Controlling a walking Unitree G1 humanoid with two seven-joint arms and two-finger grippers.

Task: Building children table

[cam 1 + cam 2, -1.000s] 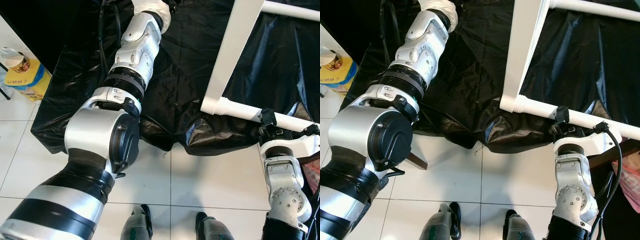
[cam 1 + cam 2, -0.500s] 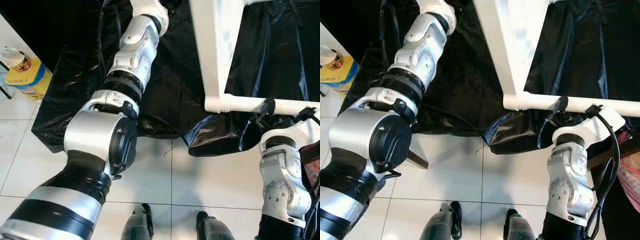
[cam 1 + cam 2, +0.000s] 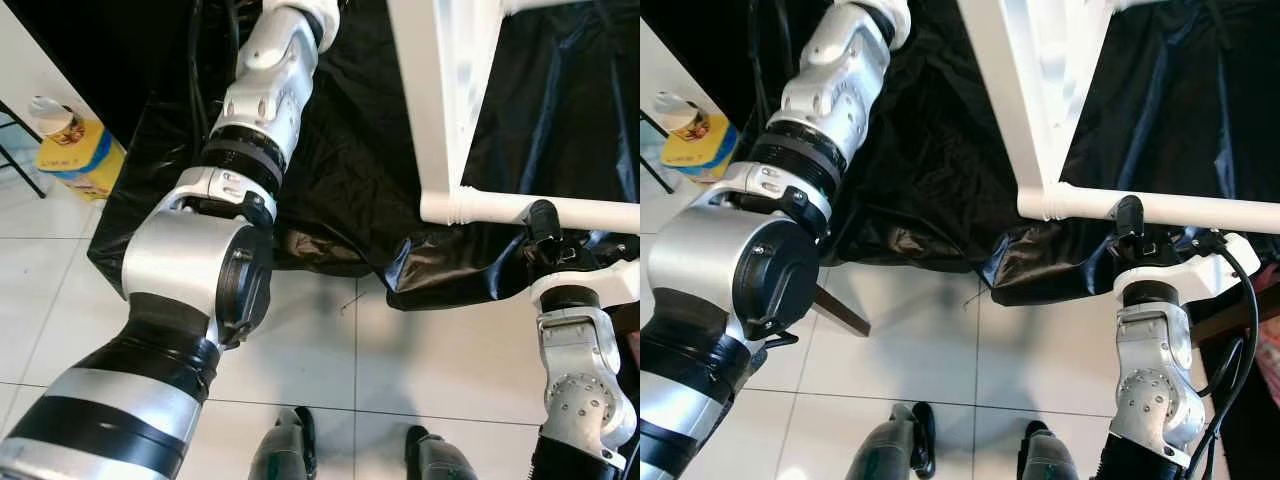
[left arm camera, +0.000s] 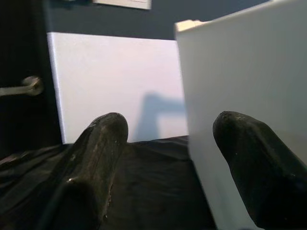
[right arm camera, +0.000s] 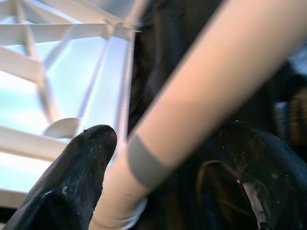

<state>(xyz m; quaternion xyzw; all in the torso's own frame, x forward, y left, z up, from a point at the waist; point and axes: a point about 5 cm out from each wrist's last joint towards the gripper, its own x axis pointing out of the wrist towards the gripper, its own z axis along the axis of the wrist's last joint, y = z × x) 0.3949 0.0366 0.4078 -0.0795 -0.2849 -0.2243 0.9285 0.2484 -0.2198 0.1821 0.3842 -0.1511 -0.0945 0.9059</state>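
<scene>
On black sheet [image 3: 340, 180] | right tool [image 5: 158, 167] grips table leg [image 3: 1180, 208] | left tool [image 4: 168, 158] agape.

White table frame [image 3: 445, 110] of smooth, faintly glossy plastic, its round leg [image 3: 1180, 209] equally smooth; black sheet [image 3: 340, 180] of thin, crinkled, shiny plastic film; floor [image 3: 330, 360] of glossy pale tiles. Arm shells [image 3: 195, 270] of satin silver metal with matt black joints; fingers [image 5: 76, 167] of scuffed, dull black rubber.

White table frame [image 3: 445, 100] cut off at top edge.
</scene>
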